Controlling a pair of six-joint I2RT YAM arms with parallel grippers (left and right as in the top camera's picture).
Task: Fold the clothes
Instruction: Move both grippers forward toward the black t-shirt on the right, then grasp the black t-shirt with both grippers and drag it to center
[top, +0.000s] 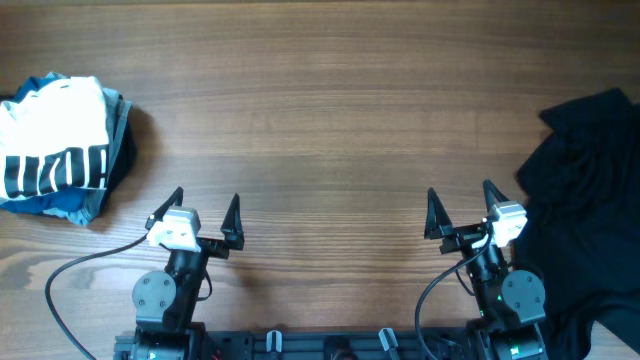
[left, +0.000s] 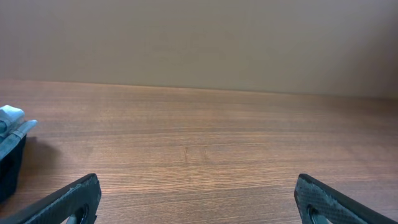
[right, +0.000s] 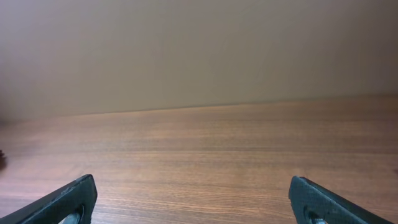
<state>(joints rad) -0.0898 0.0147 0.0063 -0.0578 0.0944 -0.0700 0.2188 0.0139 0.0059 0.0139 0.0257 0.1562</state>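
Crumpled black T-shirt (top: 590, 190) lies along the table (top: 330, 110) right edge, long axis front-to-back, just outboard of right gripper (top: 458, 203), well apart from left gripper (top: 207, 206); both spread wide, empty.

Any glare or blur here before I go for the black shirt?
Overhead: even light, no glare, but the black T-shirt reads as a near-featureless dark mass, cropped at the right edge. Left wrist and right wrist: both slightly soft, no glare.

jaws: spread wide, lower corners | table (left: 205, 130): wood grain, wall (left: 199, 37) behind | garment pile (left: 12, 134): left edge
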